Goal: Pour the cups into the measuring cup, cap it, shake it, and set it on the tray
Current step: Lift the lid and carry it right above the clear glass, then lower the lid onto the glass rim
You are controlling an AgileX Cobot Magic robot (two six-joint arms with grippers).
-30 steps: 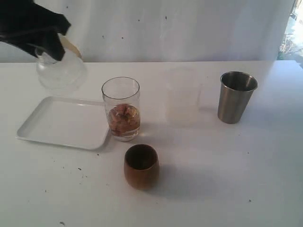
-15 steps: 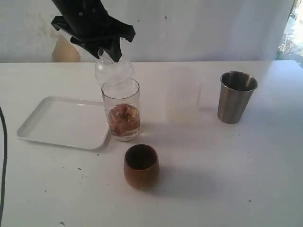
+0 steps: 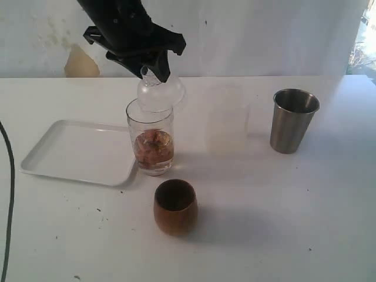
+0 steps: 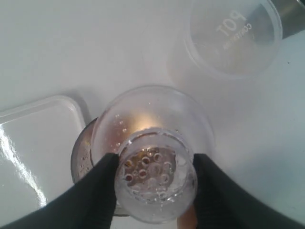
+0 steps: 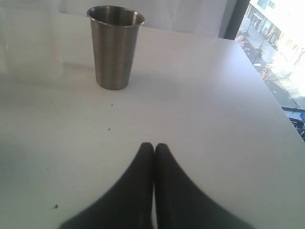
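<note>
After swinging right off the tray (image 3: pixel 70 155), arriving above the measuring cup (image 3: pixel 150 141) beside it.
Pinching the clear cap (image 3: pixel 160 94) in left gripper (image 3: pixel 154 73), seemingly starting capping; keeping right gripper (image 5: pixel 153 148) pressed shut.

Frosted translucent cup (image 4: pixel 231 45): raised lettering on its base reads "POT"; the smaller line beginning "CONT" is otherwise illegible.

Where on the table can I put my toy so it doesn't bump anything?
Biggest bare patch: the front right, between the wooden cup and the steel tumbler. Also in front of the tray. It's crowded around the measuring cup, where the left gripper holds the clear lid above it.
</note>
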